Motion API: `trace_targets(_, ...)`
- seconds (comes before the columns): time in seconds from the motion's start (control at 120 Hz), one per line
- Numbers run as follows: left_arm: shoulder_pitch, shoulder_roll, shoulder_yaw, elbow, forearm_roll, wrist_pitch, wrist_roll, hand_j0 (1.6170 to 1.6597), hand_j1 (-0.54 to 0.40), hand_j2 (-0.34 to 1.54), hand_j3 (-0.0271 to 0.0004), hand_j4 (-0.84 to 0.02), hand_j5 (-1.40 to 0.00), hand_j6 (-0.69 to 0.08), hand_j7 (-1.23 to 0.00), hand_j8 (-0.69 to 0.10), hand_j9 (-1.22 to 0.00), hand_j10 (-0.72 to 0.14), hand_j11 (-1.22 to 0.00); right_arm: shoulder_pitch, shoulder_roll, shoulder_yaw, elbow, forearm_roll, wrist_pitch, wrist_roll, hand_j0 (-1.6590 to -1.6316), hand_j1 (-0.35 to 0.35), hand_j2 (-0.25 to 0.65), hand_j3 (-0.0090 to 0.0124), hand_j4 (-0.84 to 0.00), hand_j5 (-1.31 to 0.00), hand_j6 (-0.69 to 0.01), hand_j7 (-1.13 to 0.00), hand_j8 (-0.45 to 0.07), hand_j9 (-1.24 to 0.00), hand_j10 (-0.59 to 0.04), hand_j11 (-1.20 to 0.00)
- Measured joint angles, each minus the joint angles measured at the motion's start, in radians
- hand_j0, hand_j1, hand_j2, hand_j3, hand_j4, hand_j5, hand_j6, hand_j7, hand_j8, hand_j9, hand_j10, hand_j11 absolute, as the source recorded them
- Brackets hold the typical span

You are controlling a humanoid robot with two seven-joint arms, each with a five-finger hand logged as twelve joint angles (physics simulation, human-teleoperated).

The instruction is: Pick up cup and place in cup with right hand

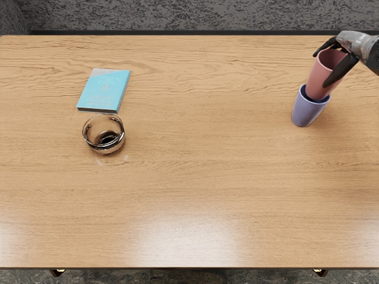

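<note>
My right hand (339, 58) comes in from the right edge at the upper right, its dark fingers closed around the upper part of a pink cup (320, 77). The pink cup is tilted, its rim leaning to the right. Its bottom end sits at the mouth of a blue-purple cup (307, 112), just inside the rim as seen from here. The blue-purple cup stands on the table below the hand. How deep the pink cup reaches is hidden by the lower cup's wall. The left hand is out of view.
A wooden table (201, 177) fills most of the view. On its left side lies a light blue book (105, 90), with a clear glass bowl (104, 135) just in front of it. A grey textured surface (177, 15) is beyond the table's back edge.
</note>
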Motion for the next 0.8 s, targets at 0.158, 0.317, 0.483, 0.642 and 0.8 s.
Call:
trace_targets(0.158,0.0,0.0,0.0,0.0,0.0,0.0,0.0,1.6581,0.349,0.0,-0.0001,0.0,0.0,0.0,0.0,0.0,0.0,0.0,0.0,-0.001,0.022,0.0,-0.026,0.001,-0.001,0.0,-1.6513,0.116,0.037,0.0,-0.412,-0.55,-0.191,-0.54,-0.208,-0.57,-0.288,-0.58)
trace_targets(0.317,0.0,0.0,0.0,0.0,0.0,0.0,0.0,1.6581,0.349,0.0,-0.0001,0.0,0.0,0.0,0.0,0.0,0.0,0.0,0.0,0.0,0.037,0.001,-0.033,0.007,-0.004,0.0,-1.655,-0.136,0.019,0.0,-0.192,-0.26,-0.091,-0.25,-0.098,-0.26,-0.134,-0.27)
trace_targets(0.483,0.0,0.0,0.0,0.0,0.0,0.0,0.0,1.6581,0.349,0.0,-0.0001,0.0,0.0,0.0,0.0,0.0,0.0,0.0,0.0,0.017,0.076,0.004,-0.033,0.028,0.038,0.0,-1.6567,-0.256,0.009,0.0,-0.087,-0.11,-0.044,-0.11,-0.046,-0.12,-0.061,-0.12)
trace_targets(0.642,0.0,0.0,0.0,0.0,0.0,0.0,0.0,1.6581,0.349,0.0,-0.0001,0.0,0.0,0.0,0.0,0.0,0.0,0.0,0.0,0.043,0.136,0.009,-0.031,0.045,0.096,0.0,-1.6574,-0.307,0.005,0.0,-0.042,-0.05,-0.023,-0.05,-0.024,-0.05,-0.03,-0.05)
trace_targets(0.8,0.0,0.0,0.0,0.0,0.0,0.0,0.0,1.6581,0.349,0.0,0.0,0.0,0.0,0.0,0.0,0.0,0.0,0.0,0.0,0.074,0.182,0.011,-0.025,0.103,0.17,0.0,-1.6578,-0.33,0.003,0.0,-0.021,-0.02,-0.013,-0.02,-0.013,-0.02,-0.015,-0.03)
